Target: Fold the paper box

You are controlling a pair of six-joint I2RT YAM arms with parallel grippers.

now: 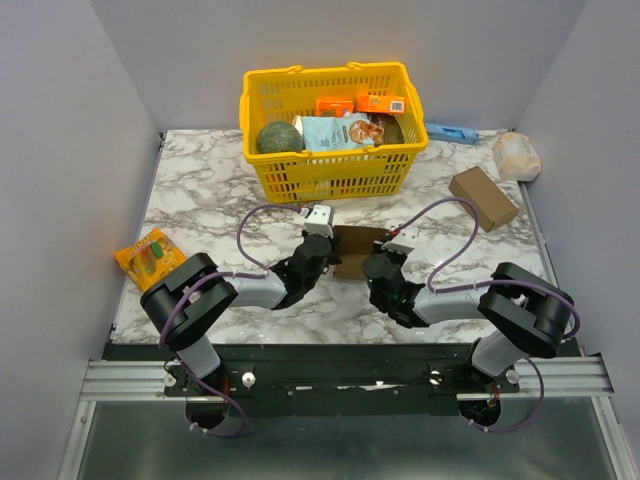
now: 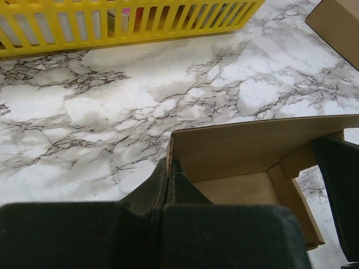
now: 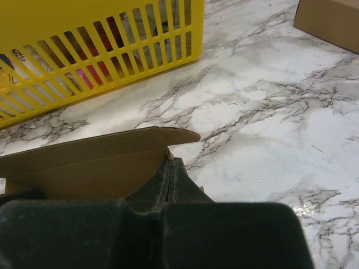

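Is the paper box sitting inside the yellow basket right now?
No, the paper box lies on the marble table, on the near side of the yellow basket.

Bright, even overhead light; shadows soft and short. Faint sheen on marble table (image 3: 303,207) in right wrist view. Wrist views: left gripper (image 2: 169,171) and right gripper (image 3: 170,168) loom dark, underexposed, soft-focused; background reasonably sharp. Top view crisp.

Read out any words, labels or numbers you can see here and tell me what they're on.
"…IST", cut off: a packet behind the yellow basket's slats.
Orange boxes, pale blue packet in the basket, orange snack packet: print too small to read.
The paper box: plain, no text.
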